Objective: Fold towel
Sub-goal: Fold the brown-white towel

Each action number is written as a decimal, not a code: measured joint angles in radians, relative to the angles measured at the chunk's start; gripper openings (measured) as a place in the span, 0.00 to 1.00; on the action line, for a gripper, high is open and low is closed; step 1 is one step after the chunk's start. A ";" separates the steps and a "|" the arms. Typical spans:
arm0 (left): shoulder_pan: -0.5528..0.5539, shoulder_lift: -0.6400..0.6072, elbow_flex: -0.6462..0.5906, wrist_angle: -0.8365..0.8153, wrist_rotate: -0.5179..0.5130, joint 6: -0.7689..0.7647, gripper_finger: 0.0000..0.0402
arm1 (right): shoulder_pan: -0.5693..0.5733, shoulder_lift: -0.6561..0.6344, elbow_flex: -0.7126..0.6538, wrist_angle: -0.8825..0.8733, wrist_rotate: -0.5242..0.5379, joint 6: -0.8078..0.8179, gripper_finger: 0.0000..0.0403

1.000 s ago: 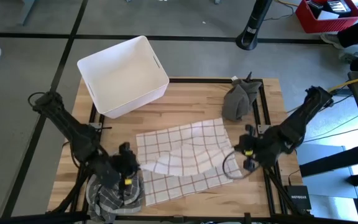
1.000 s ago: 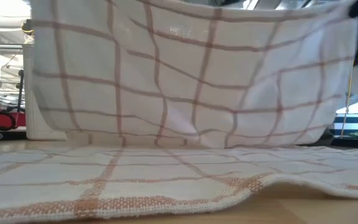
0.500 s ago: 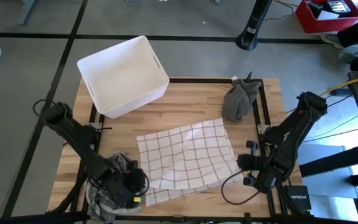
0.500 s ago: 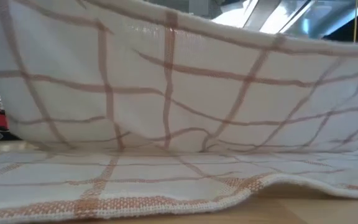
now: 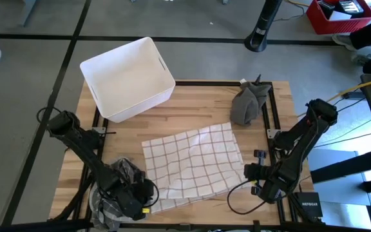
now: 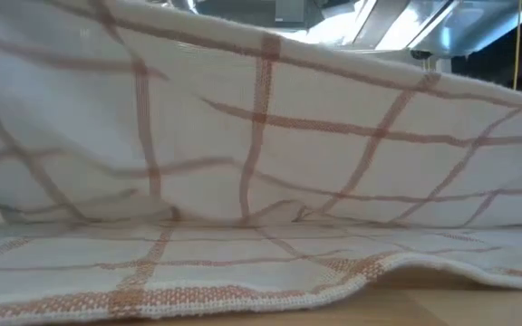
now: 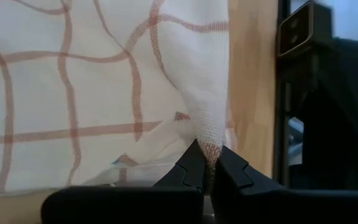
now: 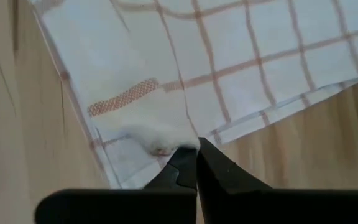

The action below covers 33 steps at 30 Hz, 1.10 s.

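A white towel (image 5: 192, 161) with orange-brown checks lies folded over itself in the middle of the wooden table. In the low view its upper layer (image 6: 333, 154) sags over the lower layer (image 6: 198, 263), which lies flat on the wood. My left gripper (image 5: 151, 198) is at the towel's near left corner and is shut on it (image 7: 209, 168). My right gripper (image 5: 248, 174) is at the near right corner, also shut on towel (image 8: 194, 155). My left gripper pinches a corner of the towel's upper layer (image 7: 210, 144) between its two fingertips, slanting down from the table's near left. The cloth fans out from the pinch into a drawn cone. My right gripper pinches a bunched corner (image 8: 161, 143) between its fingertips, slanting steeply down from the near right. That corner sits low over the lower layer.
A white bin (image 5: 127, 77) stands at the table's far left. A grey cloth (image 5: 247, 103) lies heaped at the far right. A dark checked cloth (image 5: 118, 183) lies at the near left, under my left arm. Bare wood shows between bin and towel.
Both grippers have gone down and toward the table's near edge, still shut on the towel's corners. The upper layer has been drawn over the lower one and has sunk; the strip of lower layer that showed at the near edge is now almost covered.
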<state>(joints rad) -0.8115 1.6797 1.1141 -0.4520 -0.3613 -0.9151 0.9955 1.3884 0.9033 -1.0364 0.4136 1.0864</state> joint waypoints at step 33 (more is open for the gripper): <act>0.037 0.048 -0.023 0.048 0.222 -0.095 0.00 | 0.000 -0.003 -0.015 0.070 -0.163 -0.047 0.00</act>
<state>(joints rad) -0.7742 1.7279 1.0916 -0.4041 -0.1394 -1.0102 0.9955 1.3857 0.8879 -0.9661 0.2508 1.0390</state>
